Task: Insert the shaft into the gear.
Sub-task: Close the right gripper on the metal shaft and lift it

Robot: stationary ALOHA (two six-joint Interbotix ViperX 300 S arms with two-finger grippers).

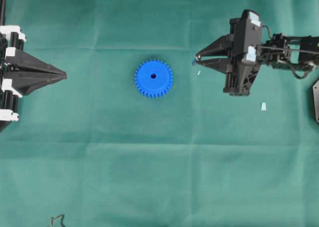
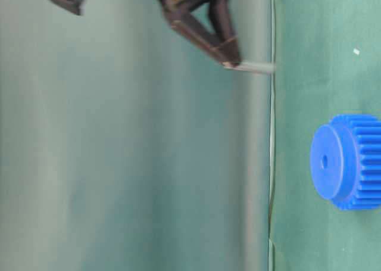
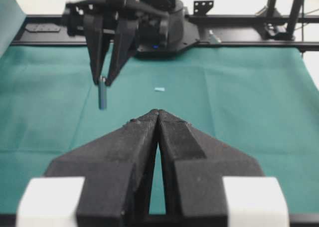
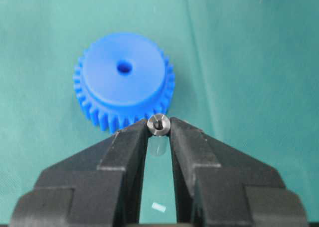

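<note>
Right end effector (image 4: 159, 129) had the tiny silvery metal shaft (image 4: 159, 124) pinched upright at its tips.
Best to centre it over the bright blue plastic gear's (image 1: 153, 78) hole first, then lower straight; left end effector (image 1: 64, 76) sat closed, empty.

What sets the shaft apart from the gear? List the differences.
The shaft is silvery metal; the gear is bright blue with a toothed rim.
The shaft is far smaller than the gear.
The shaft hangs clamped in the right gripper above the cloth; the gear lies flat, untouched.
Both are round in section.
</note>
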